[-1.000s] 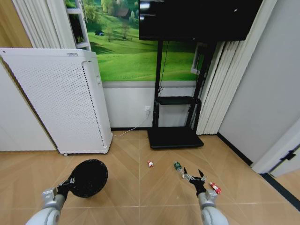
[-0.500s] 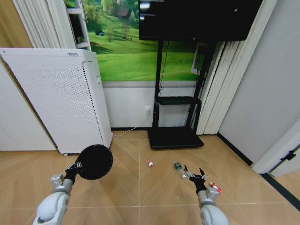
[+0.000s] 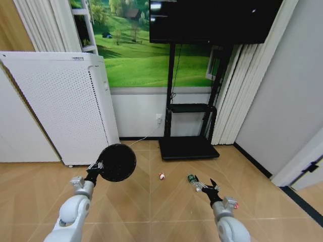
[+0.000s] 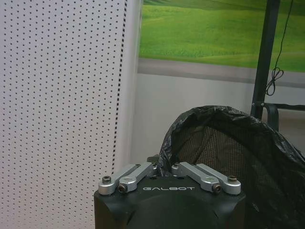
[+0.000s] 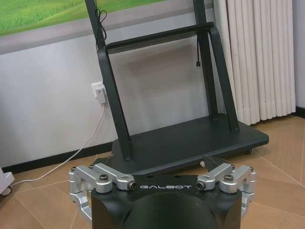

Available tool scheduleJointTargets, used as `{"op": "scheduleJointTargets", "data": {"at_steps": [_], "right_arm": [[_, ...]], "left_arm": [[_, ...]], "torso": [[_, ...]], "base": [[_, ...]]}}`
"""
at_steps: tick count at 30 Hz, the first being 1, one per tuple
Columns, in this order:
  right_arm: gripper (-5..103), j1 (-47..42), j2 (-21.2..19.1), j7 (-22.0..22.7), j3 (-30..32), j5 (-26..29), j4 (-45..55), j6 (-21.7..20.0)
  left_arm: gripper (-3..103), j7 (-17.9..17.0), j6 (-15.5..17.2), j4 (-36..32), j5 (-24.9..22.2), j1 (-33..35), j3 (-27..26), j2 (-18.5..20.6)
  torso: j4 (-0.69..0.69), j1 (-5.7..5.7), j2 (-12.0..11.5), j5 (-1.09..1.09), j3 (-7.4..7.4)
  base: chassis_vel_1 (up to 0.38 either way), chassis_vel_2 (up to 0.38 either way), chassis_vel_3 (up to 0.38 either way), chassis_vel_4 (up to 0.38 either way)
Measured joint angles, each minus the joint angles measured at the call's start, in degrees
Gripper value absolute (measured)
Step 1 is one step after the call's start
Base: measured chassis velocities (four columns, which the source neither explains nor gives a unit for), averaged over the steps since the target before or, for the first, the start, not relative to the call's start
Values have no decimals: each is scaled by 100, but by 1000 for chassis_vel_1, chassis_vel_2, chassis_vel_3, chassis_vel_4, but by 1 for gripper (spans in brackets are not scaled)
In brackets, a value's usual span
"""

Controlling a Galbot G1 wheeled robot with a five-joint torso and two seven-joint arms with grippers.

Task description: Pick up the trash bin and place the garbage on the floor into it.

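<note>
In the head view, the left gripper holds the bin by its rim, lifted off the floor, with the dark mouth turned toward the camera. The bin hangs in front of the white appliance, left of the litter. The right gripper is low over the floor with its fingers spread. The bottle lies just ahead of it and a little to its left; its long axis seems to run toward the gripper at a slant. The white-and-red scrap lies further left, between the bin and the bottle. The red bit is just beside the right wrist, on its right. I judge the right arm is clearly nearer to the bottle, and the bin must come closer to receive it.

In the left wrist view, the left gripper pinches the bin's edge, where the black liner folds over the mesh wall. The fingers are pressed on the rim.

In the right wrist view, the right gripper's knuckles stand wide apart, so the fingers are open and hold nothing. Ahead is the TV stand on the wooden floor.
</note>
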Motion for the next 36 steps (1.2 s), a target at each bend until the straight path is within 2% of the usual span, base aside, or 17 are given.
{"op": "scheduleJointTargets", "data": {"at_steps": [8, 14, 36], "right_arm": [[100, 12, 44, -54, 13, -9, 73, -67], [100, 1, 31, -285, 31, -124, 14, -21], [100, -46, 68, -327, 11, -319, -32, 126]], "left_arm": [[7, -15, 5, -123, -10, 78, 50, 115], [7, -9, 9, -231, 3, 232, 6, 127], [7, 97, -5, -260, 57, 364, -60, 77]], "torso": [[-1, 0, 0, 0, 0], [0, 0, 0, 0, 0], [-2, 0, 0, 0, 0]], "base": [[0, 0, 0, 0], [0, 0, 0, 0], [-73, 79, 87, -77]]}}
